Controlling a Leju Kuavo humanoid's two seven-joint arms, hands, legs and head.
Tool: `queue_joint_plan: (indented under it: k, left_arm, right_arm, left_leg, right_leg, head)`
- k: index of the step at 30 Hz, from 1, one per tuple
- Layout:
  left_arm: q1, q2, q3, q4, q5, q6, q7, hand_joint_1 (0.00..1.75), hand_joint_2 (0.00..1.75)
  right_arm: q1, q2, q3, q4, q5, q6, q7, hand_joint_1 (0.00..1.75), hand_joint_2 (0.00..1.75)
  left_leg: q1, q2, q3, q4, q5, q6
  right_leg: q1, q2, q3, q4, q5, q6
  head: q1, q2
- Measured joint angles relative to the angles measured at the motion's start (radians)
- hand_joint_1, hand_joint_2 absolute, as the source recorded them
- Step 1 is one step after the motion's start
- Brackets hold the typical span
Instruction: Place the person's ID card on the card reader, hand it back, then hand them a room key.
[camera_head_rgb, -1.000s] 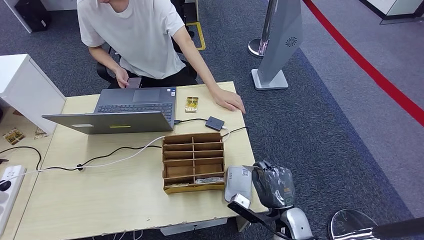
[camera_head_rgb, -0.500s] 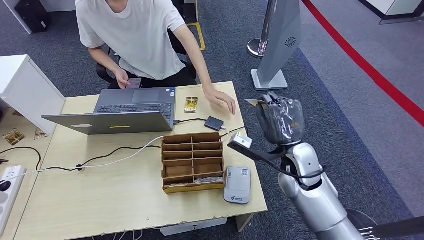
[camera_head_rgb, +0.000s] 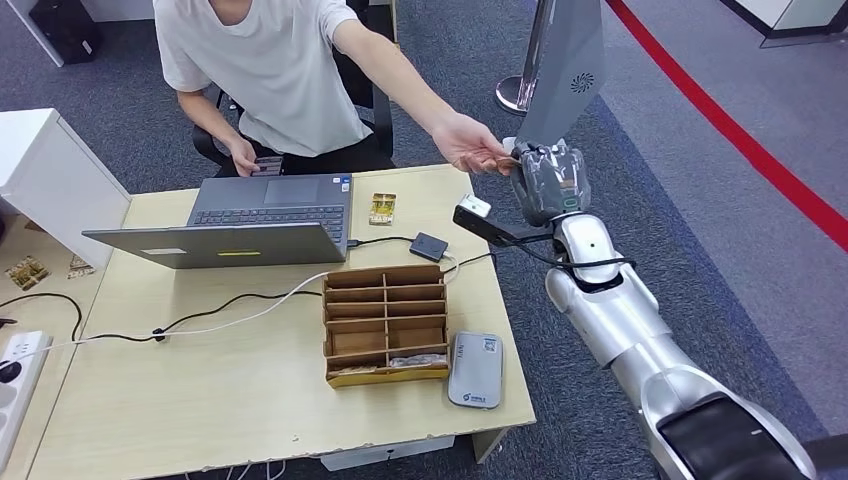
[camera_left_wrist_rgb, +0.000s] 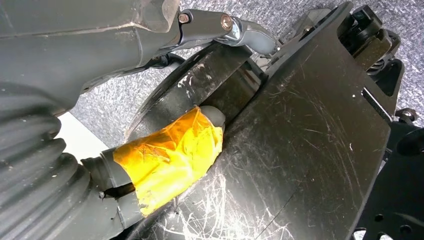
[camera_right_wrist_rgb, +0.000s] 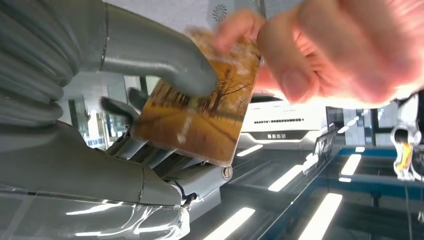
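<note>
- The right hand (camera_head_rgb: 552, 180) is raised past the far right corner of the table (camera_head_rgb: 200, 400), its thumb (camera_right_wrist_rgb: 165, 55) pressing a card (camera_right_wrist_rgb: 200, 115) against the fingers behind it
- The card shows an orange tree scene; whether it is the ID card or a room key I cannot tell from the print alone
- The person's hand (camera_head_rgb: 478, 150) is right at the robot hand, fingertips (camera_right_wrist_rgb: 295, 82) on the card's far edge, so both hold it at once, a handover in mid-pass by my reading
- The card sticks out beyond the thumb, likely so the person has a free edge to grasp
- The reader (camera_head_rgb: 476, 369) lies on the table well nearer to me than the hand and below it, beside the tray (camera_head_rgb: 385, 325)
- The left hand (camera_left_wrist_rgb: 170, 155) hangs low; whether it is wide or curled I cannot tell
</note>
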Motion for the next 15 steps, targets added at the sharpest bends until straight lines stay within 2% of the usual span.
queue_joint_plan:
  k: [6, 15]
  left_arm:
    - [-0.004, 0.001, 0.0, 0.0, -0.028, -0.005, 0.001, 0.0, 1.75]
    - [-0.005, 0.001, 0.0, 0.0, -0.009, -0.002, 0.016, 0.0, 1.75]
  right_arm:
    - [-0.008, 0.018, 0.016, 0.058, -0.01, -0.018, -0.006, 0.0, 1.75]
    - [0.026, 0.024, 0.027, 0.056, -0.035, -0.035, -0.029, 0.0, 1.75]
  left_leg:
    - [0.0, 0.0, 0.0, 0.0, 0.0, 0.0]
    - [0.0, 0.0, 0.0, 0.0, 0.0, 0.0]
  right_leg:
    - [0.0, 0.0, -0.001, 0.0, 0.0, 0.0]
    - [0.0, 0.0, -0.001, 0.0, 0.0, 0.0]
  head:
    - [0.0, 0.0]
    - [0.0, 0.0]
